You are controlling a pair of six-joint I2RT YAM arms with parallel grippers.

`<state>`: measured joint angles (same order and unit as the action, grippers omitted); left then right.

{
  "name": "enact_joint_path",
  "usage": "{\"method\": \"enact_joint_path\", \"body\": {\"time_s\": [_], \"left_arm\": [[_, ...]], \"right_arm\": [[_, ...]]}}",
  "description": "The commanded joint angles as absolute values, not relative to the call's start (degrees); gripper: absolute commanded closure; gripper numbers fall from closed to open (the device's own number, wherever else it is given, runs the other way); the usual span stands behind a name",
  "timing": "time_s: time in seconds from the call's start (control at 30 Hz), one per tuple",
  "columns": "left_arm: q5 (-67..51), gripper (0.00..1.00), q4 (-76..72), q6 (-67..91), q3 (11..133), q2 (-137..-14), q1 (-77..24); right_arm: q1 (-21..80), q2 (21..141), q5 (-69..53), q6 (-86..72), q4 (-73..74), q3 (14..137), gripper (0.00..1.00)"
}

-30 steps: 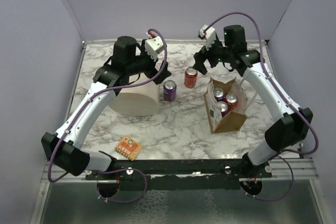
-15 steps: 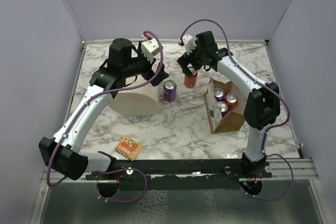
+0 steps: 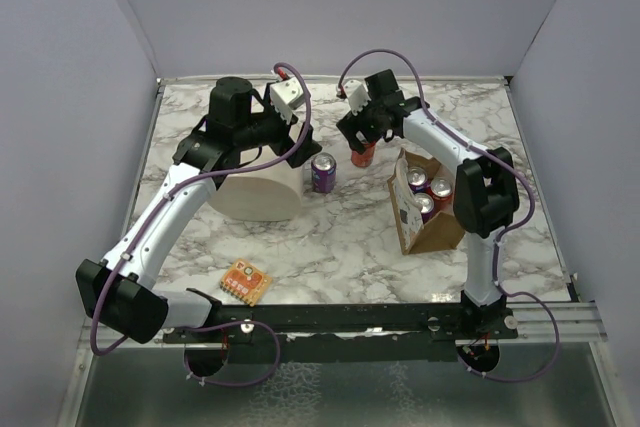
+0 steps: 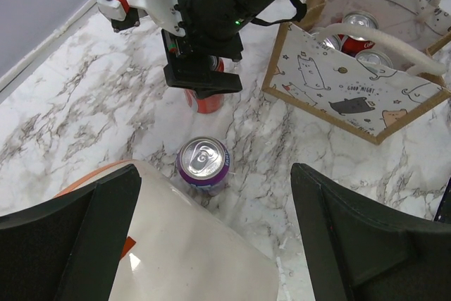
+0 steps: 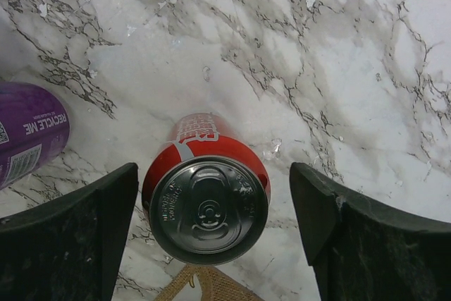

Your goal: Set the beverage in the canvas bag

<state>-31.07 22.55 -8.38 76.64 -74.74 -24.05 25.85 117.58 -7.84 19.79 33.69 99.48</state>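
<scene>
A red can point(image 5: 208, 188) stands upright on the marble, left of the canvas bag point(image 3: 432, 232). My right gripper point(image 5: 211, 209) is open and hangs straight over it, one finger on each side with a gap to the can. In the top view this gripper point(image 3: 357, 137) covers the top of the red can point(image 3: 364, 156). A purple can point(image 4: 203, 166) stands a little to the left, below my open left gripper point(image 4: 215, 244), which holds nothing. The tan bag point(image 4: 338, 93) has cat prints and whitish handles, and holds three cans point(image 3: 428, 190).
A large cream tub point(image 3: 262, 192) sits under the left arm, right beside the purple can point(image 3: 323, 173). An orange packet point(image 3: 245, 281) lies near the front edge. Grey walls close in the table at the back and sides.
The right arm has swung left from beside the bag and come down over the red can. Its jaws have narrowed a little. The left arm has hardly moved.
</scene>
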Motion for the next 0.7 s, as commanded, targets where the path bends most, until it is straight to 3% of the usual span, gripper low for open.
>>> {"method": "enact_joint_path", "body": {"time_s": [0.0,0.4,0.67], "left_arm": [[-33.31,0.10,21.30,-7.82,76.82,-73.90,-23.73],[-33.66,0.10,21.37,-7.56,77.16,-73.89,-23.74],[-34.26,0.09,21.11,-7.31,76.83,-73.91,-23.73]], "right_arm": [[25.93,118.16,-8.97,19.08,34.55,99.76,0.19],[25.88,118.73,-8.66,18.98,36.13,99.47,0.21],[25.85,116.91,-8.69,18.98,36.47,99.49,0.43]]}}
